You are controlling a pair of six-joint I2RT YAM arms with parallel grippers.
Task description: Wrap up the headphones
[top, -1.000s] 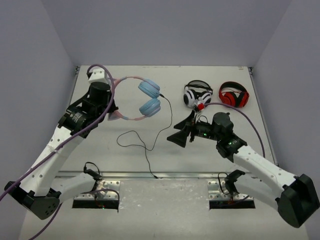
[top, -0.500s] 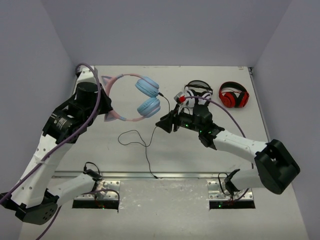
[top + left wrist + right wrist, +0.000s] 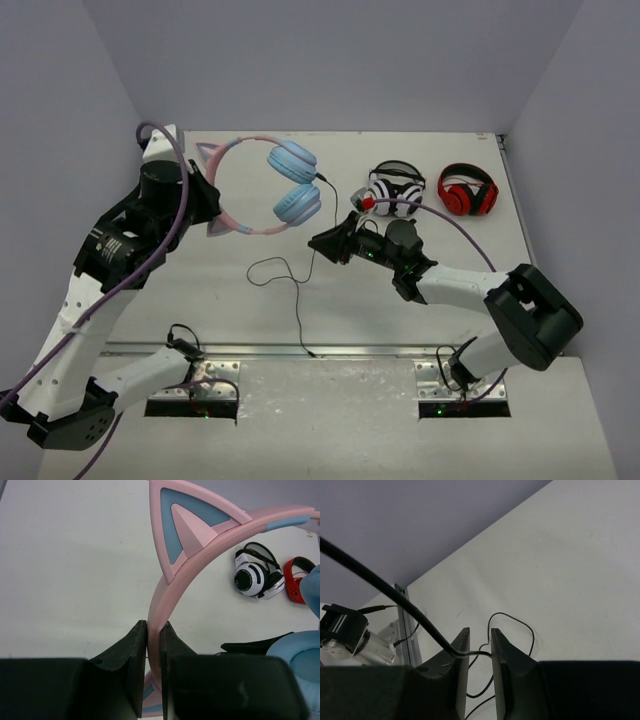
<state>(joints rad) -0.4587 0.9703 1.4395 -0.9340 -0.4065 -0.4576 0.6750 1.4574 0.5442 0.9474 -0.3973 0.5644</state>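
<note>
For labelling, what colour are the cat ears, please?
Pink cat ears with blue inner panels; clearest in left wrist view.

My left arm (image 3: 100,290) and right arm (image 3: 470,285) wear white shells between black joint housings. A lilac cable (image 3: 150,125) trails along each, and thin black wires (image 3: 185,330) curl by my bases, which are bolted to silver plates (image 3: 220,370) dotted with small green lights (image 3: 437,410). My jaws are matte black, flat-faced wedges on blocky black bodies
</note>
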